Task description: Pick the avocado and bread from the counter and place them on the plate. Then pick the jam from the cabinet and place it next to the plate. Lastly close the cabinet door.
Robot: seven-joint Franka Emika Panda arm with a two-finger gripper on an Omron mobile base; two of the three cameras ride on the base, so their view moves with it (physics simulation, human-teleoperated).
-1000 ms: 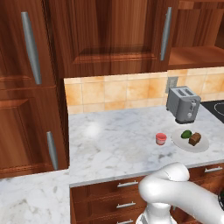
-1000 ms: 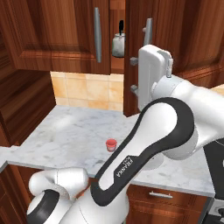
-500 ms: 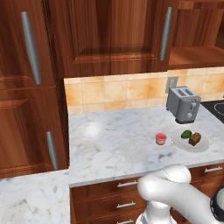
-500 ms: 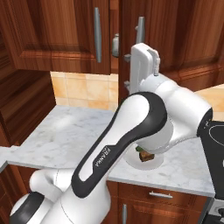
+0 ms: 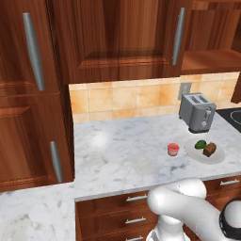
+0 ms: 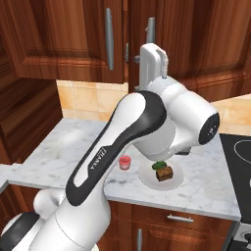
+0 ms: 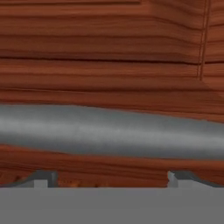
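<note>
Fingers spread wide, tips spaced along silver bar handle of reddish-brown cabinet door; door, ajar a second ago, now nearer shut; dark-green avocado, brown bread chunk on white plate; red jam pot beside plate on marble table; task near complete.

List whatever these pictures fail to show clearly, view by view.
- Right base view: the arm covers much of the cabinet door, so whether it is fully shut cannot be told.
- Hand view: the handle is cut by both edges; the gripper fingertips barely rise above the bottom.
- Left base view: the avocado and bread on the plate are too small for detail, as is the jam.
</note>
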